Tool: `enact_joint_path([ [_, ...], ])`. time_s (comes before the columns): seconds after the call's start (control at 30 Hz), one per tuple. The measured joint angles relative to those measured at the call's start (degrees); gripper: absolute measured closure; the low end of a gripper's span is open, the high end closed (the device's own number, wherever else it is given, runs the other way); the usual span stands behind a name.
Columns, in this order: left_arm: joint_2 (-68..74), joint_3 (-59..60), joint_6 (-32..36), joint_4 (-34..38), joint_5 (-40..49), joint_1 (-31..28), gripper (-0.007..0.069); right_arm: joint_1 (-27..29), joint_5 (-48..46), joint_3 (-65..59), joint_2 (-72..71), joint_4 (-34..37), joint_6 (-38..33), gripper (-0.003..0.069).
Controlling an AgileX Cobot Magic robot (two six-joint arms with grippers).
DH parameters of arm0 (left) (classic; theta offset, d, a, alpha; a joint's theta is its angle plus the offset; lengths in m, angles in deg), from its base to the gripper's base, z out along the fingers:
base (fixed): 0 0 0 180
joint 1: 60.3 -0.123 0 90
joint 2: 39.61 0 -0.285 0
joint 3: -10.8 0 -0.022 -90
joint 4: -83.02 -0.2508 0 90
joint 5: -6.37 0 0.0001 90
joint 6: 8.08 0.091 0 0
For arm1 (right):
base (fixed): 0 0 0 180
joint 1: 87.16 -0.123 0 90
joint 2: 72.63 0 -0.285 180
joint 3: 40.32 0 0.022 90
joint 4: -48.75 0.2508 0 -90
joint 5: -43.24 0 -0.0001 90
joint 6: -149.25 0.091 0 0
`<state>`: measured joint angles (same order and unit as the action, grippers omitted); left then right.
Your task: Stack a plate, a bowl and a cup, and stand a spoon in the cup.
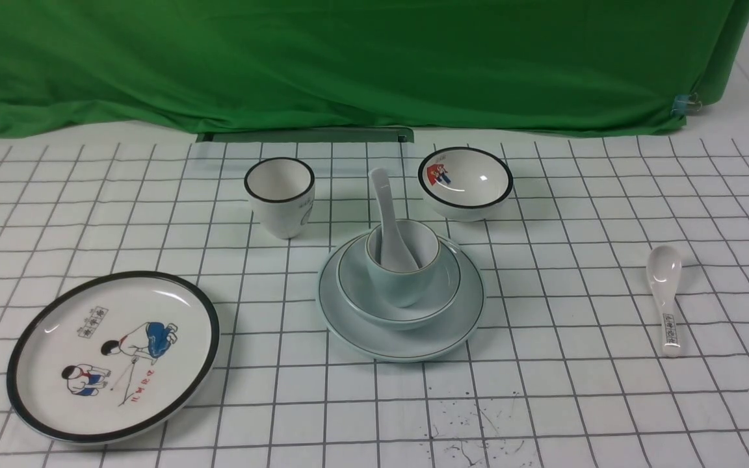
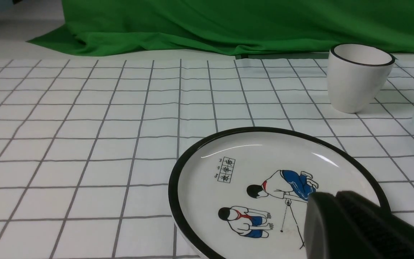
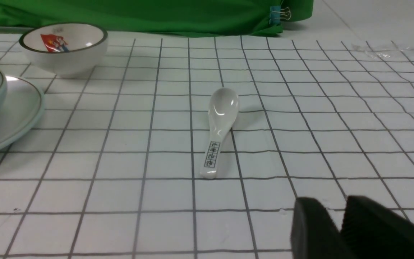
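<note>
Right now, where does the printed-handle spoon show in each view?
Front: printed-handle spoon lies far right, beside the stacked plate.
Left wrist: not in it.
Right wrist: middle, handle toward the camera.
Shared landmark: cartoon bowl, in front and right wrist views.

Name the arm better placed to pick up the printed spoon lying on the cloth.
Right. The printed spoon lies on the robot's right, straight ahead of the right end effector. The left end effector sits far left, by the cartoon plate.
</note>
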<state>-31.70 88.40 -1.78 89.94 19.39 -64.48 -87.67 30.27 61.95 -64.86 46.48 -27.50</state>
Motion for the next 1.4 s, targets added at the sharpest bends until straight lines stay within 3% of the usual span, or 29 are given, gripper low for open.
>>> enact_joint_path([
  [1.4,0.0,0.0,0.4,0.0,0.0,-0.1,0.0653,0.0,0.0,0.0,0.0,0.0,0.0,0.0419],
])
